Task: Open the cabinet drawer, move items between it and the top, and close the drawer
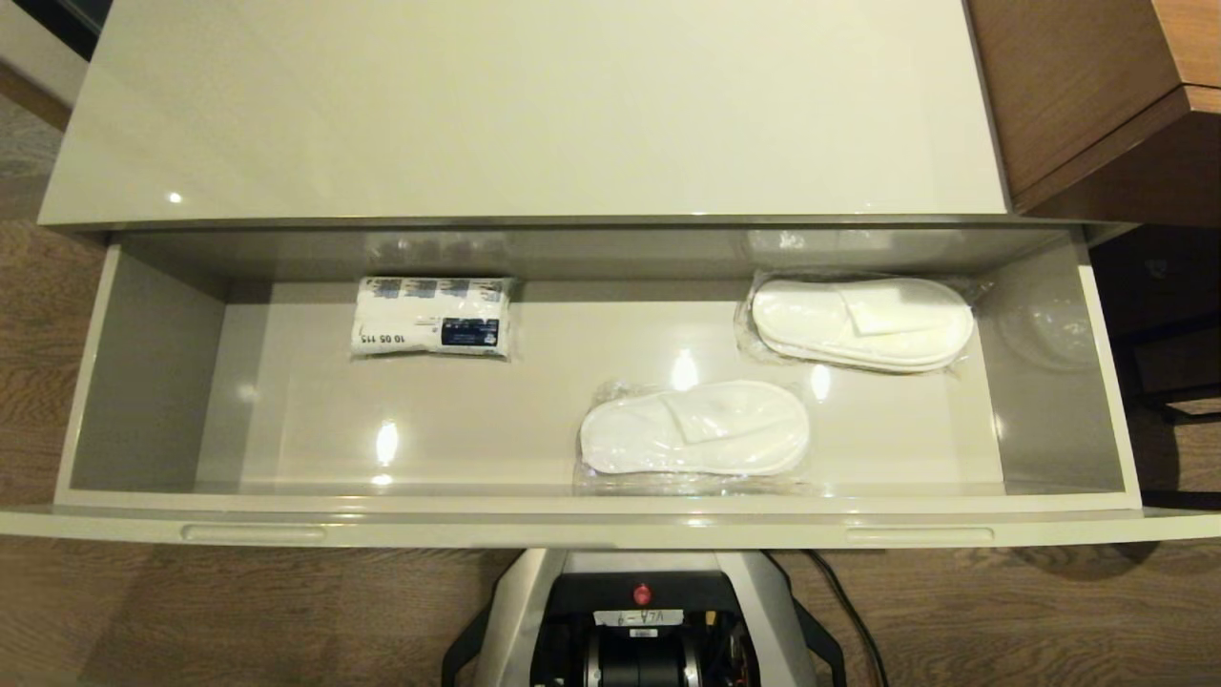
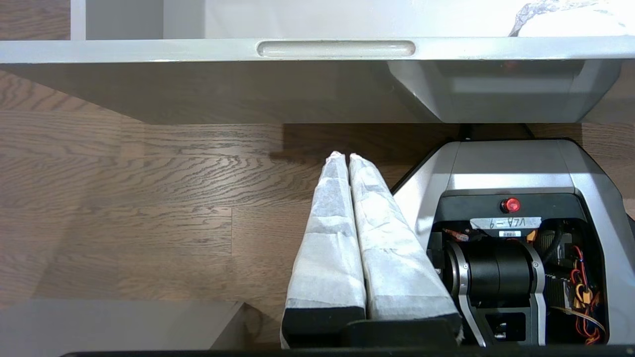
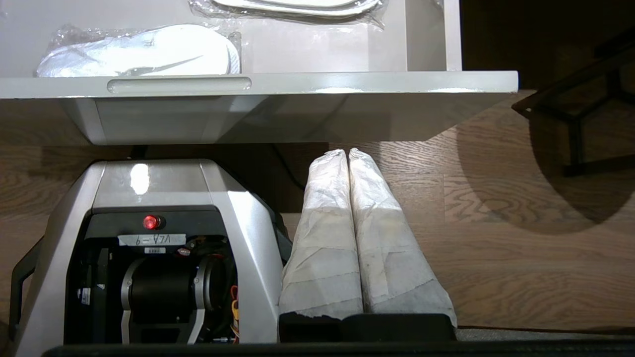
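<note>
The cabinet drawer (image 1: 610, 520) is already pulled open, three wrapped items lie inside toward twelve o'clock, the top (image 1: 525, 105) is bare, and both end effectors, left (image 2: 346, 157) and right (image 3: 346, 153), are pressed together empty.

The head view looks steeply down from above and in front of the cabinet, taking in the top (image 1: 534, 105), the whole open cabinet drawer (image 1: 610, 520) and the robot's base (image 1: 641, 620) at the near edge; the left wrist view sits low and close behind the left gripper (image 2: 345, 157), facing the drawer's front edge over the floor (image 2: 124, 198); the right wrist view does likewise behind the right gripper (image 3: 346, 152); all three share the drawer front and base; both wrist views catch a wrapped slipper pair (image 3: 144, 52).
</note>
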{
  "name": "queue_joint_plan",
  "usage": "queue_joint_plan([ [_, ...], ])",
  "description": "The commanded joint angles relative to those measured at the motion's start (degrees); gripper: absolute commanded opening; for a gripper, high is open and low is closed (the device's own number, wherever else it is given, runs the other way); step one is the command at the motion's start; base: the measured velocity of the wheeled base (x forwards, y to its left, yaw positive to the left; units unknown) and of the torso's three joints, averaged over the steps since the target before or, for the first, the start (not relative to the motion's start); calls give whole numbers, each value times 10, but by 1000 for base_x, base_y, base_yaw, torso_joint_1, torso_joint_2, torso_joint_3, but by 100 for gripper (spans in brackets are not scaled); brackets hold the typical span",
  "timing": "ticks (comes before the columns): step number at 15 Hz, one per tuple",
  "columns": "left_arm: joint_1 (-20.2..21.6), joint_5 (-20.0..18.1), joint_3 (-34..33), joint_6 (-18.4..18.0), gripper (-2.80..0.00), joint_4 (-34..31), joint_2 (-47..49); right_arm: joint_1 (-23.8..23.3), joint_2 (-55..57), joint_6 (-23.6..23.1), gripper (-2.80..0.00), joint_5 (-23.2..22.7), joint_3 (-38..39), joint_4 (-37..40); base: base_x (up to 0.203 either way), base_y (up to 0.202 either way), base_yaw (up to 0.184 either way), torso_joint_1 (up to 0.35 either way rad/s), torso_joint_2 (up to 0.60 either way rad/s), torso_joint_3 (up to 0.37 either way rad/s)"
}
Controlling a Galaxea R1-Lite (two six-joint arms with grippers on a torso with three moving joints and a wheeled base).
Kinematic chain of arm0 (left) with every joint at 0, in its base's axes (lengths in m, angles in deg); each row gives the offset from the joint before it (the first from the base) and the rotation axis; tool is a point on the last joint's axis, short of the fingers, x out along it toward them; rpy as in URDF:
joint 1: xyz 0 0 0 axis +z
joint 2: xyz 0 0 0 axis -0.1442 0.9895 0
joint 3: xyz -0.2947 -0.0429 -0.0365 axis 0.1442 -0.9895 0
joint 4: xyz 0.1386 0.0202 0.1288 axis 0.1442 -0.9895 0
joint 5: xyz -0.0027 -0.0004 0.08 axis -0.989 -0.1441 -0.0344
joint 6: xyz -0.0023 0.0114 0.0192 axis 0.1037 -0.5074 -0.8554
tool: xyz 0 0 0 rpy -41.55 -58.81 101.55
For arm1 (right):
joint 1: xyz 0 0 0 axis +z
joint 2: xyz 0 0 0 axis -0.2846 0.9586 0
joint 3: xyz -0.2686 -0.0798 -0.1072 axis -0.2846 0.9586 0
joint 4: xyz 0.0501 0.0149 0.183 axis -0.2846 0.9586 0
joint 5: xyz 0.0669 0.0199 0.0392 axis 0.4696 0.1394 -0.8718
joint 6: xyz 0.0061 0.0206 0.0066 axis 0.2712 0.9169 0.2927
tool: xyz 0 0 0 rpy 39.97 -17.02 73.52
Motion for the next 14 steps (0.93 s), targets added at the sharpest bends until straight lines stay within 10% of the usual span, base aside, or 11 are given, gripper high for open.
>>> queue_joint_plan([
  [1,0,0,0,0,-280,0,1,0,0,0,-280,0,1,0,0,0,0,0,0,0],
  [14,0,0,0,0,-280,0,1,-1,0,0,-280,0,1,-1,0,0,0,0,0,0],
])
